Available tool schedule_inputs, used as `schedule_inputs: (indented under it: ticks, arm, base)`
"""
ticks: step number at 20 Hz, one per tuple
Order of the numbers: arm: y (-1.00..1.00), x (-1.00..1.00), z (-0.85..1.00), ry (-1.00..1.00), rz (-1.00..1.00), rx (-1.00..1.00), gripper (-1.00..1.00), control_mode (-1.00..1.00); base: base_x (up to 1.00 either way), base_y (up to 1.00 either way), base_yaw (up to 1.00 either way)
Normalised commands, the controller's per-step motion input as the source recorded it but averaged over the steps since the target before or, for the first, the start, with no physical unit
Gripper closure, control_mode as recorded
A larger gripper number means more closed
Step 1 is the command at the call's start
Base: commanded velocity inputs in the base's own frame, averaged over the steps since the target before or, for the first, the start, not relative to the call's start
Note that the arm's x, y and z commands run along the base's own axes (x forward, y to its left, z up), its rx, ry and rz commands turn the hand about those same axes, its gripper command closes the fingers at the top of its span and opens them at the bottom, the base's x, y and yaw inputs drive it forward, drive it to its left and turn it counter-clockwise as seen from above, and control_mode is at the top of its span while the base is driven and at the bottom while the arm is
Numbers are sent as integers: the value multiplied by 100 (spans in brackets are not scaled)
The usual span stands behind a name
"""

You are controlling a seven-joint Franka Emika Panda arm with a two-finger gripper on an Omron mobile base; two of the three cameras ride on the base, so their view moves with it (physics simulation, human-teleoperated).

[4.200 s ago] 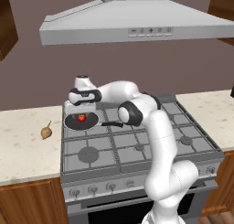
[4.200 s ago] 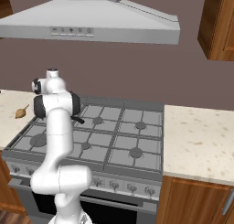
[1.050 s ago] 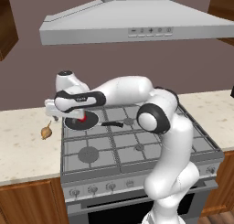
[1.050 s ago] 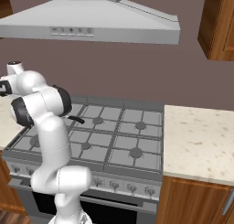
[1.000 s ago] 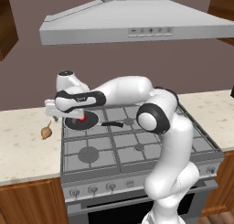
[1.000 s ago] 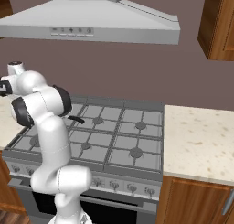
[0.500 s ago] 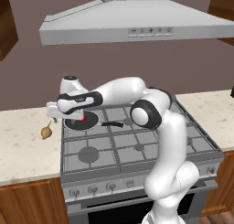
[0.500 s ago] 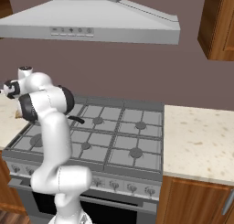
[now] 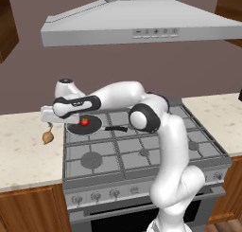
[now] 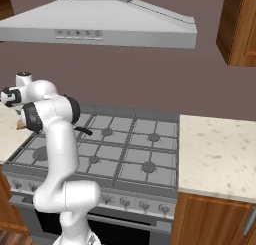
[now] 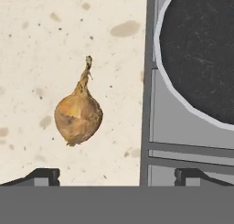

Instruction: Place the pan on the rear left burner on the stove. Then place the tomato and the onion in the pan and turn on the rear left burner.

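On the stove point(image 9: 142, 150), in the left base view, the pan point(image 9: 85, 126) sits at the back-left corner with the tomato point(image 9: 85, 121) inside; the onion point(image 9: 47, 137) lies on the desk point(image 9: 23, 150) just left of the stove, below the pincer point(image 9: 47, 116). In the right base view, the arm reaches far left. In the hand view, the pincer's 2 fingertips point(image 11: 43, 175) stand wide apart, released, empty, the onion point(image 11: 78, 113) ahead of them, nearer the left one, on the speckled desk, the pan's rim point(image 11: 161, 58) to its right.
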Motion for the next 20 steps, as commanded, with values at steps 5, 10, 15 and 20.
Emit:
schedule_inputs:
  ticks: [5, 10, 15, 20]
  arm:
    - [30, 24, 0, 0, 3, 0, -100, -100]
    - [27, 26, -7, 0, 3, 0, -100, -100]
    - [21, 9, 0, 0, 2, 0, -100, -100]
    - [4, -1, -5, 5, 1, 0, -100, -100]
  base:
    - [0, 0, 0]
    - [0, 0, 0]
    - [0, 0, 0]
    - [0, 0, 0]
